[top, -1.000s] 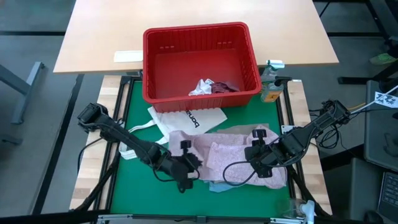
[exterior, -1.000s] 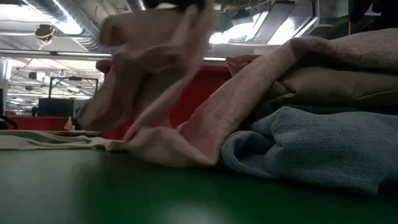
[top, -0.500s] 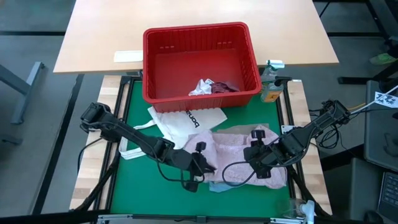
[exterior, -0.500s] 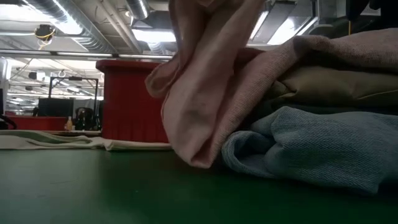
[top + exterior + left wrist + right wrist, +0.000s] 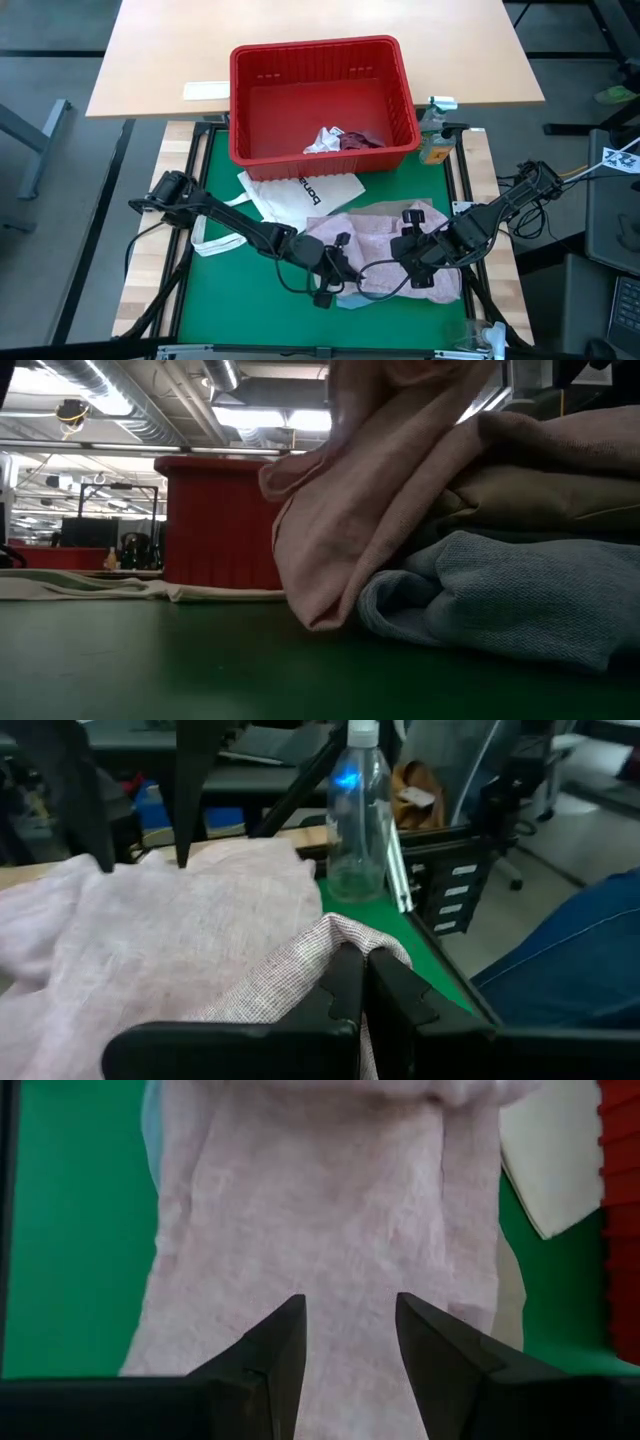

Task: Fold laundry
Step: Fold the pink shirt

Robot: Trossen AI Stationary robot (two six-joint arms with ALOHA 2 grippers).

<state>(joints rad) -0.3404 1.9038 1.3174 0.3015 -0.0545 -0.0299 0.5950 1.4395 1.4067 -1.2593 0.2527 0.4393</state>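
A mottled pink garment (image 5: pixel 385 235) lies on top of a pile on the green mat; under it show a beige-khaki piece (image 5: pixel 530 495) and a light blue one (image 5: pixel 490 595). My left gripper (image 5: pixel 335 263) is shut on the pink garment's left part, raised over the pile. My right gripper (image 5: pixel 350 1330) stands open above the garment's right part (image 5: pixel 430 270), fingers pointing down; the cloth shows in the gap between them. Inside the red basket (image 5: pixel 250 100) lie a small white piece (image 5: pixel 324 139) and a maroon one (image 5: pixel 360 140). My left gripper pinches a fold at the pink garment's left edge (image 5: pixel 335 932) between its two shut fingers (image 5: pixel 385 985), coming nearly level from the table's left. The held part is lifted off the mat and drapes slack back onto the pile (image 5: pixel 330 550).
A white tote bag (image 5: pixel 300 190) lies flat between the basket and the pile. A clear bottle (image 5: pixel 435 130) stands at the mat's far right corner. Bare green mat (image 5: pixel 240 300) lies to the near left of the pile.
My left gripper has moved toward the table's right edge and tipped from pointing down to nearly level, still shut on the cloth. It has carried the pink garment's left part up and over the pile, while the garment's right part has stayed in place.
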